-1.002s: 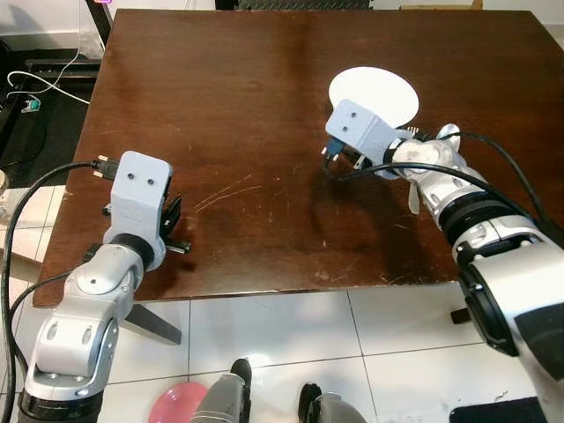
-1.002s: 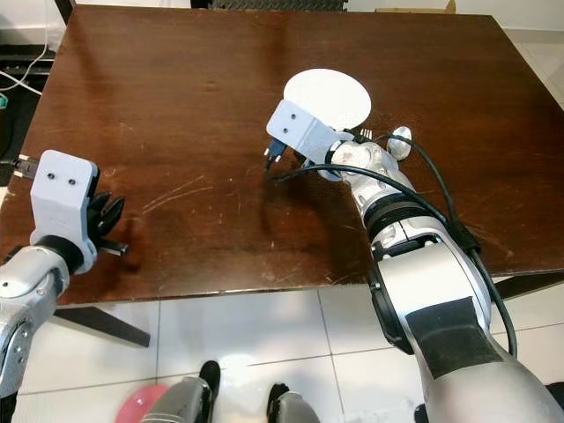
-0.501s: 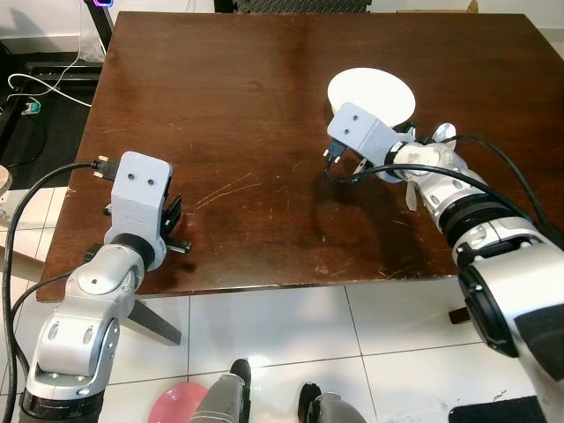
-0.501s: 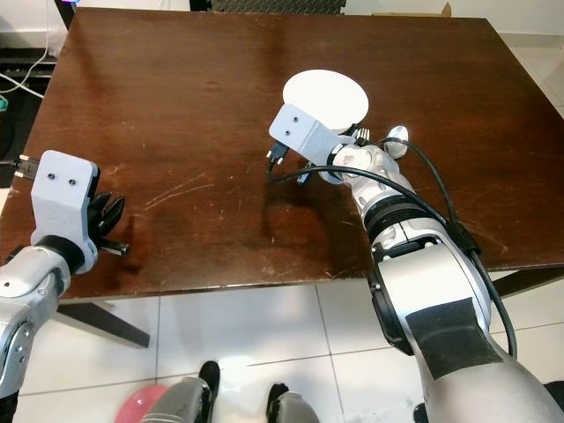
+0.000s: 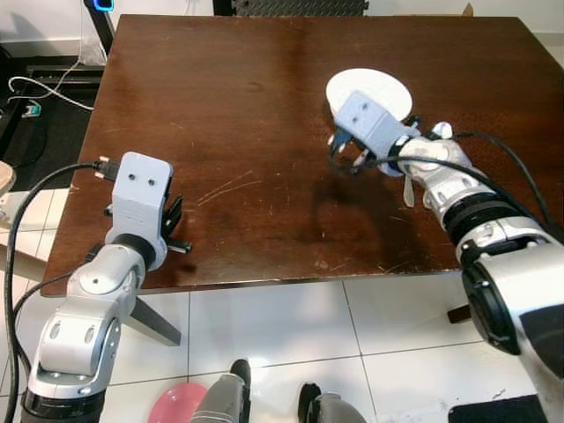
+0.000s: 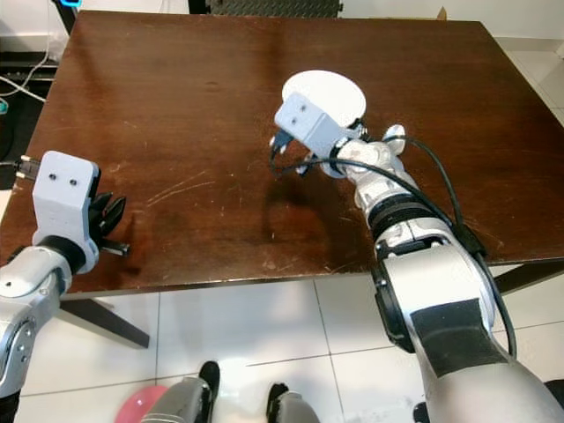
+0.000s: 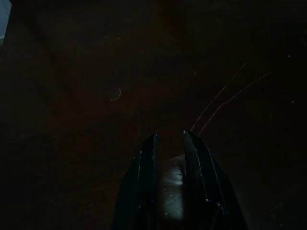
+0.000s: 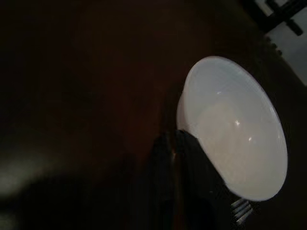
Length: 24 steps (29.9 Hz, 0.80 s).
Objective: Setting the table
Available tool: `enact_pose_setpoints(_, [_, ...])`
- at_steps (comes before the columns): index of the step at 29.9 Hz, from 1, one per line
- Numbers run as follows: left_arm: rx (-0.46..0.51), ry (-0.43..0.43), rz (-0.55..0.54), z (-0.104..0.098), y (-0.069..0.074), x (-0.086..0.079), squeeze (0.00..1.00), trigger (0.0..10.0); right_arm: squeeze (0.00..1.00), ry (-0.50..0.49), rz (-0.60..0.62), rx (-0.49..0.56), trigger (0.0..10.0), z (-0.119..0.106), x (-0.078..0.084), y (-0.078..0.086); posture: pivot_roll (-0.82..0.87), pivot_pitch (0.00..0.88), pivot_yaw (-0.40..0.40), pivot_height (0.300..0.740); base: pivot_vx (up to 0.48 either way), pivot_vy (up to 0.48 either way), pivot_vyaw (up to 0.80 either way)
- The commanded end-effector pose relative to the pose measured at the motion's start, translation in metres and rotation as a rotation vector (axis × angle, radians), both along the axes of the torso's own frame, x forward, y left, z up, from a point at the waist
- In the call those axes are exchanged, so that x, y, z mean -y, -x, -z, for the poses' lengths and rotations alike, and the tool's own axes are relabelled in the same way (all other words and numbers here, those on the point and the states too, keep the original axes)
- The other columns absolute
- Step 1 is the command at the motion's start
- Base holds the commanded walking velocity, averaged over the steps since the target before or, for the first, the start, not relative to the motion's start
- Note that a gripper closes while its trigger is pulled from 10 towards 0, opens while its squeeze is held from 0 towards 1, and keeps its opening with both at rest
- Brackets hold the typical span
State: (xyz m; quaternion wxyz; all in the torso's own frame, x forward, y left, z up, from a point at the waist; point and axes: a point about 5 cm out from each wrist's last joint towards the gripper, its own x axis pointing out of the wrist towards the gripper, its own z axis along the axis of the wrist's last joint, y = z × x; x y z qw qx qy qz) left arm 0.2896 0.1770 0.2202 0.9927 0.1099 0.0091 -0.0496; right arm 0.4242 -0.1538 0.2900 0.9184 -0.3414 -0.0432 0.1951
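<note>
One white bowl (image 5: pixel 370 88), one fork (image 8: pixel 241 208), one spoon (image 5: pixel 443 130) on table (image 5: pixel 220 106)

Dark brown wooden worktop (image 5: pixel 247 97), glossy, marked with pale scratches near its front edge. White tiled floor (image 5: pixel 291 344) below, grey grout lines between tiles. Black metal leg (image 5: pixel 154 322) angled out under the worktop's left corner. Cables (image 5: pixel 40 88) lying on a dark mat at upper left. Pink round object (image 5: pixel 176 407) on the tiles at the bottom edge.
</note>
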Motion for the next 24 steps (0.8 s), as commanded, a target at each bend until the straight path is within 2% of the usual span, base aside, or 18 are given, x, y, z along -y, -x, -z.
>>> enact_pose_setpoints(1, [-0.008, -0.01, -0.018, 0.004, 0.0, -0.002, 0.0, 10.0, 1.0, -0.074, -0.04, 0.031, 10.0, -0.013, -0.005, 0.001, 0.21, 0.236, 0.031, 0.74, 0.0, 0.0, 0.0])
enact_pose_setpoints(3, [-0.007, -0.01, -0.018, 0.004, 0.0, -0.001, 0.0, 10.0, 1.0, -0.13, -0.067, 0.055, 10.0, -0.022, -0.007, 0.002, 0.21, 0.236, 0.029, 0.74, 0.0, 0.0, 0.0])
enact_pose_setpoints(5, [-0.006, -0.008, -0.017, 0.004, 0.0, 0.0, 0.0, 10.0, 1.0, -0.139, -0.078, 0.076, 10.0, -0.028, -0.009, 0.002, 0.21, 0.237, 0.03, 0.74, 0.0, 0.0, 0.0])
enact_pose_setpoints(9, [-0.006, -0.008, -0.015, 0.004, 0.0, 0.0, 0.0, 10.0, 1.0, -0.122, -0.094, 0.069, 10.0, -0.028, -0.012, 0.002, 0.2, 0.239, 0.03, 0.74, 0.0, 0.0, 0.0])
enact_pose_setpoints(15, [-0.002, -0.018, -0.001, 0.0, 0.001, 0.001, 0.0, 10.0, 1.0, -0.064, -0.118, 0.037, 10.0, -0.023, -0.027, 0.001, 0.19, 0.29, 0.033, 0.74, 0.0, 0.0, 0.0])
enact_pose_setpoints(16, [-0.008, -0.018, 0.002, 0.001, 0.002, 0.002, 0.0, 10.0, 0.0, -0.064, -0.112, 0.038, 10.0, -0.023, -0.03, 0.001, 0.19, 0.299, 0.032, 0.74, 0.0, 0.0, 0.0])
enact_pose_setpoints(24, [-0.027, -0.019, -0.01, 0.003, 0.012, 0.001, 0.0, 10.0, 0.0, 0.058, 0.043, 0.092, 10.0, -0.02, -0.022, -0.003, 0.21, 0.35, 0.012, 0.74, 0.0, 0.0, 0.0])
